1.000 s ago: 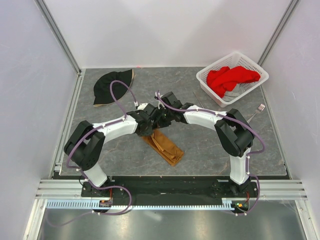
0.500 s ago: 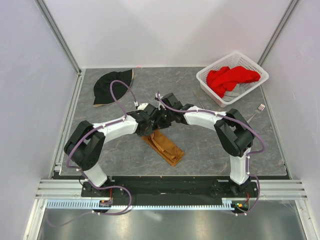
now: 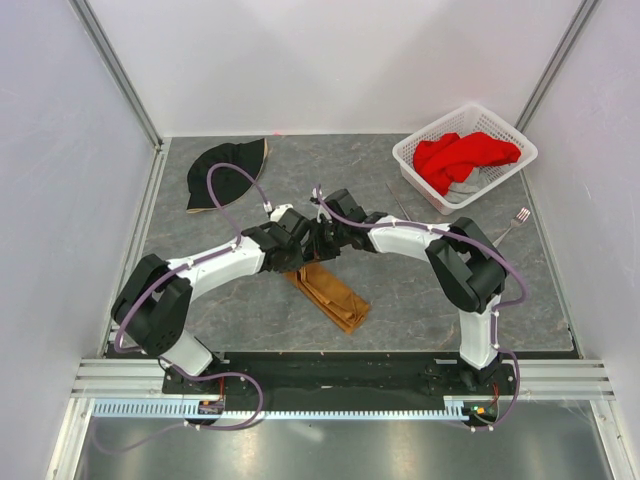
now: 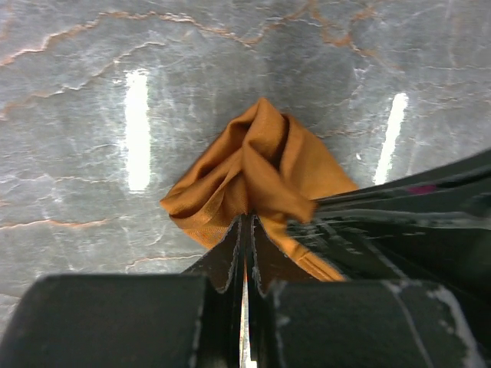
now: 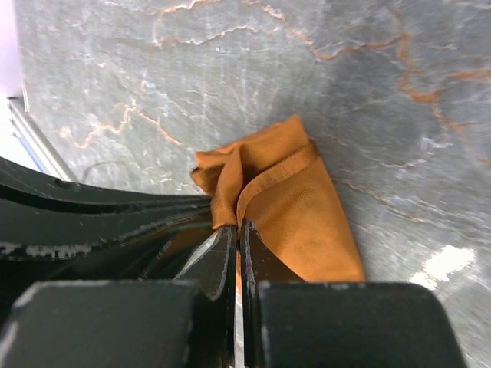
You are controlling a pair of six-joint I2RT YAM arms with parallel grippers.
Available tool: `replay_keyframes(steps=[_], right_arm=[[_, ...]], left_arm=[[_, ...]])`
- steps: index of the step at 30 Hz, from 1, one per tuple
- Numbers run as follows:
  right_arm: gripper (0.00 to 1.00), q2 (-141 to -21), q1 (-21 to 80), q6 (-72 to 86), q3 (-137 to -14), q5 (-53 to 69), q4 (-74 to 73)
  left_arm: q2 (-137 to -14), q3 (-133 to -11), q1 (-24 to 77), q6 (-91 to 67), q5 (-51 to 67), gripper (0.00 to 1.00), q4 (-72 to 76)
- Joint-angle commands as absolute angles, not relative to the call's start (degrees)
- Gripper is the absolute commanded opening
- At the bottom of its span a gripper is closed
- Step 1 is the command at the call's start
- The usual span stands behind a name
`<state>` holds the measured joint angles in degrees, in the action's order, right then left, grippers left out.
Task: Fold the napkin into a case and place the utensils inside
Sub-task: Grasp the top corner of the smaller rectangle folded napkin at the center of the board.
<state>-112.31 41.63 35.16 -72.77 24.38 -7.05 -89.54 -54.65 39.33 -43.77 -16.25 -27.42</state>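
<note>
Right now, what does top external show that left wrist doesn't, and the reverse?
Only top external: the black hat, the basket holding the red cloth, the fork and knife off to the right, and the napkin running back toward the arm bases.
Only left wrist: the left gripper shut on bunched cloth.
Both: the napkin and the grey marbled table.

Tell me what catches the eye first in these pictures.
In the middle of the scene, the left gripper and right gripper are each shut on the bunched far end of the folded orange napkin. At far right a bright red cloth sits in a white basket; a black hat lies far left.
</note>
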Motion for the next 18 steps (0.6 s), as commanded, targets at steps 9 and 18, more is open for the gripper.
replay_keyframes(steps=[9, 18], right_arm=[[0.00, -120.1, 44.4, 45.2, -67.0, 30.7, 10.8], [0.22, -115.3, 43.7, 40.6, -66.9, 30.8, 4.6]], left_arm=[[-85.4, -52.0, 38.4, -46.6, -14.8, 0.02, -23.1], [-84.5, -49.8, 37.8, -47.4, -14.3, 0.02, -22.1]])
